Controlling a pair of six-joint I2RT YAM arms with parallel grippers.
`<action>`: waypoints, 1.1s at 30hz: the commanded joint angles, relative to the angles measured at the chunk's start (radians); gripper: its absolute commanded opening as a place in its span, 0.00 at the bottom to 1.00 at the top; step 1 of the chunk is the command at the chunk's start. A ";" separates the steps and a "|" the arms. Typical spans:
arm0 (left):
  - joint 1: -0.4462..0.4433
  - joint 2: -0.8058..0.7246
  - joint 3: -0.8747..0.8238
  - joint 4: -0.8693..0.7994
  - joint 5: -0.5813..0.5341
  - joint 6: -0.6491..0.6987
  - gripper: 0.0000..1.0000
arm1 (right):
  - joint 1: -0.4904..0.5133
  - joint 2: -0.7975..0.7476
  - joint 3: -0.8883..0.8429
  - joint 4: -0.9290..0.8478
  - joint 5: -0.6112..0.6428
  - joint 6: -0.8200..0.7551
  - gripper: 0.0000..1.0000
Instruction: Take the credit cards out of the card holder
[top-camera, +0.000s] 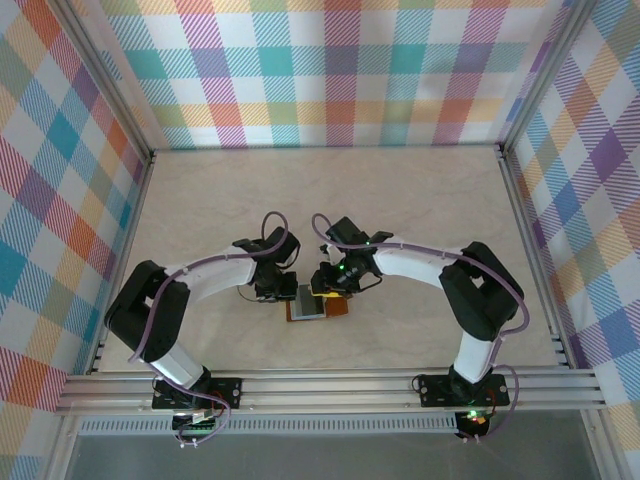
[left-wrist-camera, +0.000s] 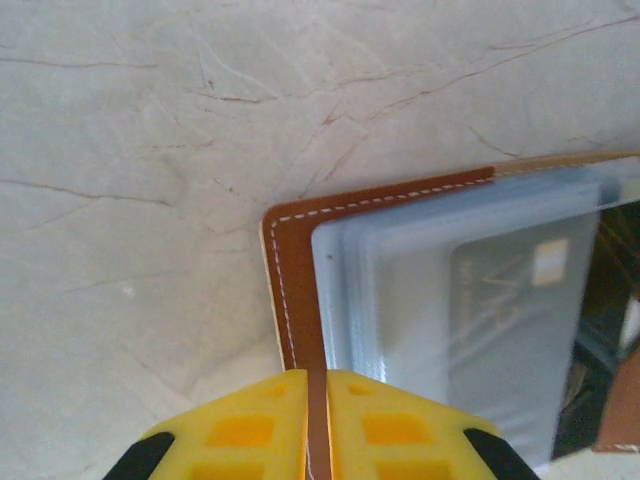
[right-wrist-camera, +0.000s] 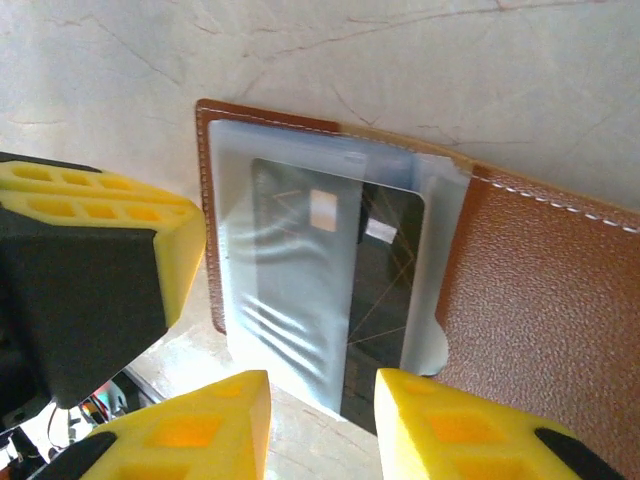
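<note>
Your left gripper (left-wrist-camera: 317, 385) is slightly open over the left edge of the open wallet (top-camera: 318, 305), which lies on the table (top-camera: 400, 200) between the arms. Your right gripper (right-wrist-camera: 322, 420) is spread, with the end of a dark card (right-wrist-camera: 385, 270) between its fingers, sticking out of a clear sleeve (right-wrist-camera: 285, 310).

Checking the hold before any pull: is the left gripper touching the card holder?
Not touching. Left wrist view: the left gripper is slightly open over the brown edge of the card holder, with a narrow gap.

- card holder (right-wrist-camera: 540, 300): brown grained leather-look, matt, white stitching
- its sleeves (right-wrist-camera: 240, 250): clear greyish plastic, glossy, rippled
- credit card (right-wrist-camera: 385, 300): dark smooth plastic, slight sheen
- right gripper (right-wrist-camera: 322, 400) fingers (right-wrist-camera: 450, 430): yellow matt plastic
- table (left-wrist-camera: 150, 150): pale marble-look, smooth
</note>
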 joint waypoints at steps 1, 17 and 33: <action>-0.006 -0.036 0.066 -0.046 0.013 0.011 0.14 | -0.012 -0.017 0.001 -0.032 -0.019 -0.016 0.34; -0.027 0.106 0.019 -0.004 0.025 0.007 0.17 | -0.059 0.105 -0.051 0.090 -0.159 -0.037 0.34; -0.034 0.162 -0.034 0.023 -0.005 0.014 0.15 | -0.103 0.138 -0.178 0.397 -0.373 0.073 0.23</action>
